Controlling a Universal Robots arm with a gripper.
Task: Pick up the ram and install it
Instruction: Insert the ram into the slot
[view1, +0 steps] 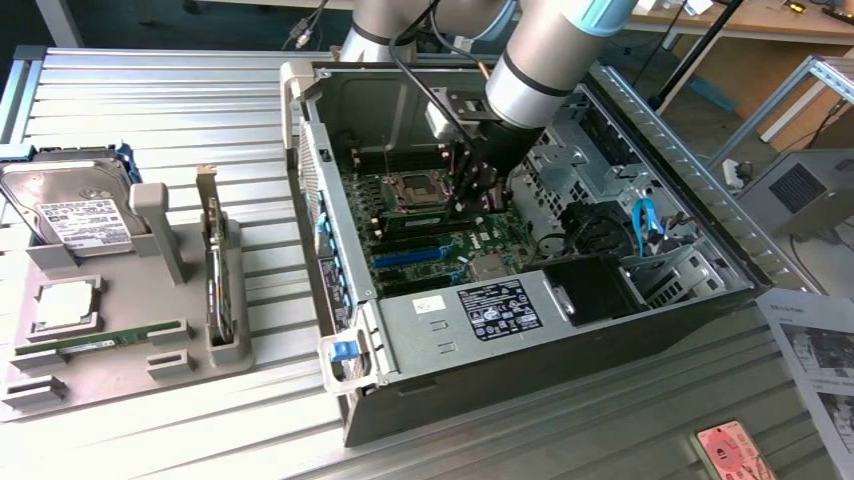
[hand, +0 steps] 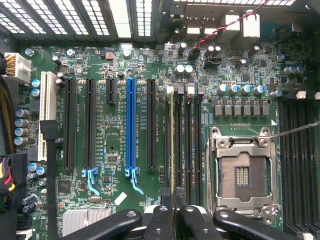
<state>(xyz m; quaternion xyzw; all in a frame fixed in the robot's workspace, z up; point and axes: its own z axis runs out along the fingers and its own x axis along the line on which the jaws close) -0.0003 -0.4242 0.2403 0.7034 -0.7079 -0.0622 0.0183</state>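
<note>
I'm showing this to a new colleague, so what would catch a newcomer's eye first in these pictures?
The robot arm reaches down into the open computer case in the middle of the exterior view. In the wrist view, its end effector is shut on the ram, held edge-on over the memory slots beside the empty processor socket.

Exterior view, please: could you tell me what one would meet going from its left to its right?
From its left: hard drive → card standing on edge → open computer case's perforated side wall → end effector over the motherboard → blue cable → printed sheet.
</note>
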